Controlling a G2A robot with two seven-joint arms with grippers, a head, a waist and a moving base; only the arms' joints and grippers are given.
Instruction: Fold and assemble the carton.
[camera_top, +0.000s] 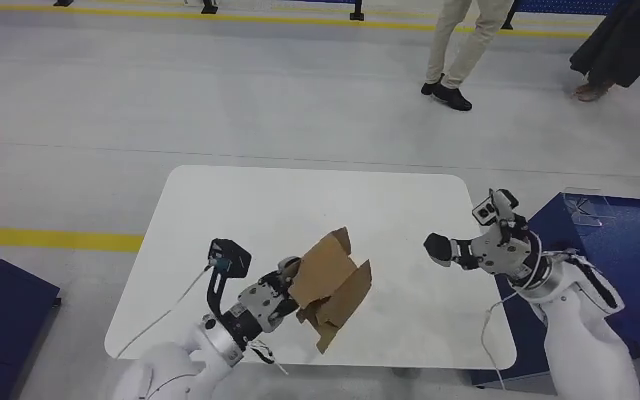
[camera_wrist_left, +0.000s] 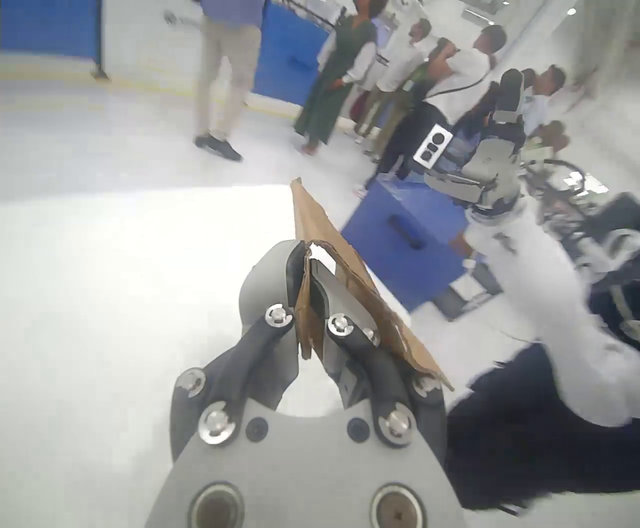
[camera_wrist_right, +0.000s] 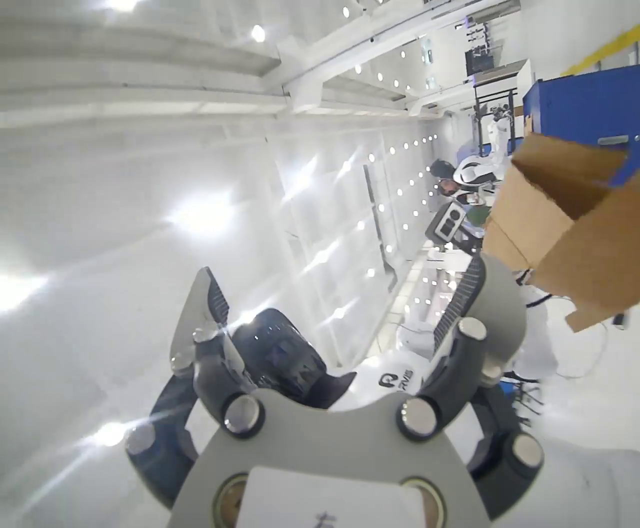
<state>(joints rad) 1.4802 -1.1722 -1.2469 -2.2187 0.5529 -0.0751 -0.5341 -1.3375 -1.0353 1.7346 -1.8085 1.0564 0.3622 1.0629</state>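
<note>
Left gripper (camera_wrist_left: 304, 260): jaws nearly closed, pinching a panel edge of the carton (camera_top: 333, 280) | Right gripper (camera_wrist_right: 340, 280): jaws spread wide, holding nothing, well apart from carton | Carton: half-unfolded, tilted over near part of the table (camera_top: 300, 200) | Hidden: whether carton touches table cannot be told

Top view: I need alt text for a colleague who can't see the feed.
The left gripper is shut on one edge of a partly opened brown carton over the middle of a white table. The right gripper is open and empty, apart from the carton, over the table's right part.
</note>
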